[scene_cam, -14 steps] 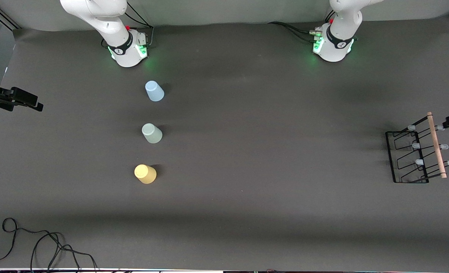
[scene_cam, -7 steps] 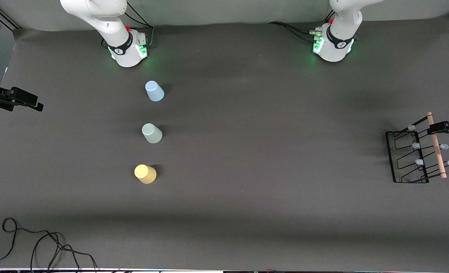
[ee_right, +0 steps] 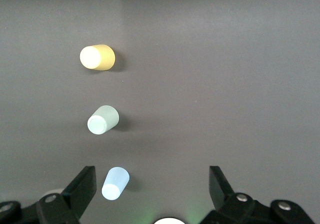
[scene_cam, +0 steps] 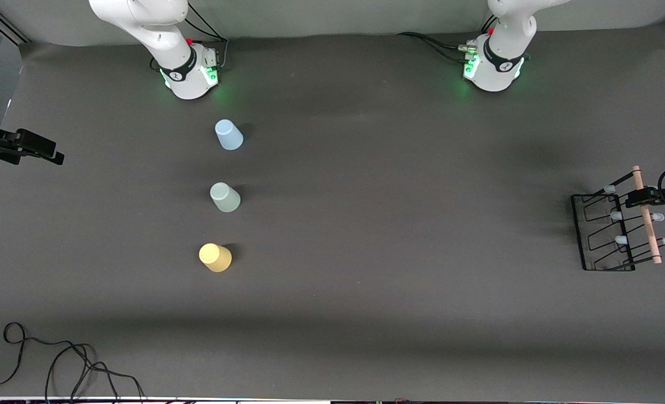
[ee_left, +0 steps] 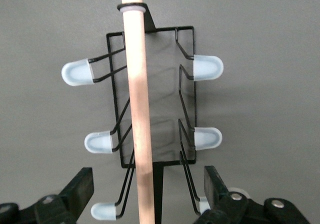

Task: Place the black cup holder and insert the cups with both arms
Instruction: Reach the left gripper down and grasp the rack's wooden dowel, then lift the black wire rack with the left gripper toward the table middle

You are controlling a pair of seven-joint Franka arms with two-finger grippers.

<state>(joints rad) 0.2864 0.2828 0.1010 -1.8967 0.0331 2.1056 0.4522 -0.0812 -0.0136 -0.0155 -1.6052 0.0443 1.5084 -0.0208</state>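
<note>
Because the left gripper hangs wide apart over the black cup holder's wooden rod, an off-centre closing could tip it, while the right gripper waits spread.

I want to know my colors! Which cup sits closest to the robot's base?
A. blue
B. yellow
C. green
A: the blue cup stands nearest the right arm's base, with the green cup and then the yellow cup lined up nearer the front camera.

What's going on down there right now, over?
Left gripper open over the rack's wooden handle. Right gripper open, waiting at its table end. Black cup holder empty; three cups untouched. Nothing blocking.
</note>
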